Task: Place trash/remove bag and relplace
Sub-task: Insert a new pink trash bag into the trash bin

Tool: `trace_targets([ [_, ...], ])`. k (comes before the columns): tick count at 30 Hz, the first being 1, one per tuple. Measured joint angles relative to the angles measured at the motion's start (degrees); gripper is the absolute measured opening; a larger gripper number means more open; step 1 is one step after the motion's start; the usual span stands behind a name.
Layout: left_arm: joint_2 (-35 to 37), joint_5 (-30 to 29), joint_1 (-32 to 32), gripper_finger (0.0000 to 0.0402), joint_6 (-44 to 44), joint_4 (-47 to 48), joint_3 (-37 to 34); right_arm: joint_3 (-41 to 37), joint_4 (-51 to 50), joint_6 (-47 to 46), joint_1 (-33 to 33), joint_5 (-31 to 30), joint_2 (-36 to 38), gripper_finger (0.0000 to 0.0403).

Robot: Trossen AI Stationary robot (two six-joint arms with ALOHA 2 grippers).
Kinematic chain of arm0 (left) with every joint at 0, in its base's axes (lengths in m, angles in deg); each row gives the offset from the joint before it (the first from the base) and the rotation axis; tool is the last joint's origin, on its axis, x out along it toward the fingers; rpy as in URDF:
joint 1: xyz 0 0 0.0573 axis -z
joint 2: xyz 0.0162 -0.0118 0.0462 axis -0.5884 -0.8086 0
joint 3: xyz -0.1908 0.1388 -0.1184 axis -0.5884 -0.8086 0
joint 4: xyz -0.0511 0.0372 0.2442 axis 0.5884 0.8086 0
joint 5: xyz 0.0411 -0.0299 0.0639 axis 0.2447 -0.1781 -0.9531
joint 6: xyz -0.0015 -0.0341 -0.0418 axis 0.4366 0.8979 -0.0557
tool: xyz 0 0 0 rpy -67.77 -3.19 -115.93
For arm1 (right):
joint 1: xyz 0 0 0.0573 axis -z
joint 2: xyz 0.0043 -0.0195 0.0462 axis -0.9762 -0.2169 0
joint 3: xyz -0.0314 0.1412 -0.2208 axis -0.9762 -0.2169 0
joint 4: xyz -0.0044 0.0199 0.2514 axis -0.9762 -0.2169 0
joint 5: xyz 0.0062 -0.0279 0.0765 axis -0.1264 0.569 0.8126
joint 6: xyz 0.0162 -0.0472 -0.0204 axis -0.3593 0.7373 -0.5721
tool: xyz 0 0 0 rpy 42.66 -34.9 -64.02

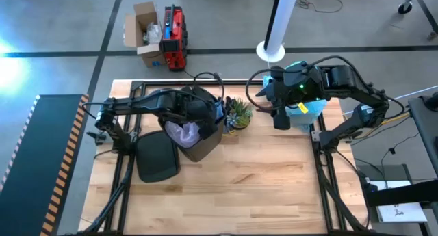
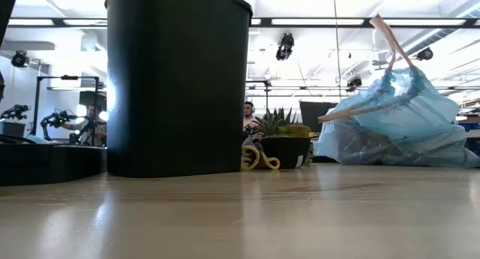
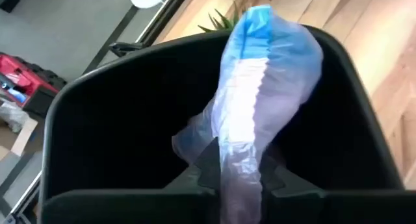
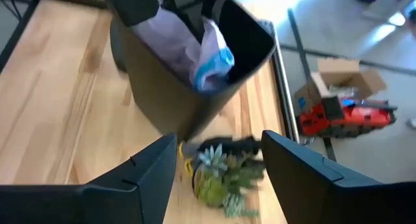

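Left gripper (image 3: 237,175) pinches a pale lilac-and-blue plastic bag (image 3: 260,100) inside the mouth of the black bin (image 1: 205,143), left of centre on the wooden table (image 1: 260,188). Right gripper (image 4: 218,165), fingers half open and empty, hangs above the blue-teal bag (image 2: 405,127) lying at the far right, right of the potted plant (image 1: 239,114).

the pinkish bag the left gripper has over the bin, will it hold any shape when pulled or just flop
Likely floppy: the pinkish bag hangs bunched and creased from the left gripper inside the black bin. It probably weighs little, since the film is thin enough to see through. It may snag or drag on the rim as it moves.
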Motion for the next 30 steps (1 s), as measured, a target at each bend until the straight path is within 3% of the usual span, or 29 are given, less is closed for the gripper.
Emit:
trace_targets([
  [8, 1.28, -0.50, 1.51, 0.0003, -3.46, 0.61, 10.58, -3.45, 11.68, 2.74, 0.00, 0.48, -0.21, 0.0206],
  [12, 3.50, -4.59, 3.72, 0.0001, -8.92, -0.59, 17.43, -6.28, 17.68, 3.63, 0.00, 0.53, -0.24, 0.0215],
  [19, 15.92, -6.22, 5.70, 0.0000, -17.17, -11.02, 12.38, -12.69, 31.03, 2.23, 0.17, 7.96, -0.28, 0.0240],
  [22, 18.87, -5.82, 6.96, 0.0000, -21.92, -14.11, 12.05, -16.23, 36.10, 1.86, 0.17, 8.20, -0.27, 0.0253],
  [27, 21.78, 2.04, 9.04, 0.0000, -26.66, -19.02, 12.00, -21.28, 48.20, -1.30, 2.14, 5.64, -1.43, 0.0263],
  [30, 22.34, 3.37, 10.25, 0.0000, -26.76, -19.48, 12.00, -22.28, 54.75, -4.80, 4.36, 5.44, -2.11, 0.0262],
])
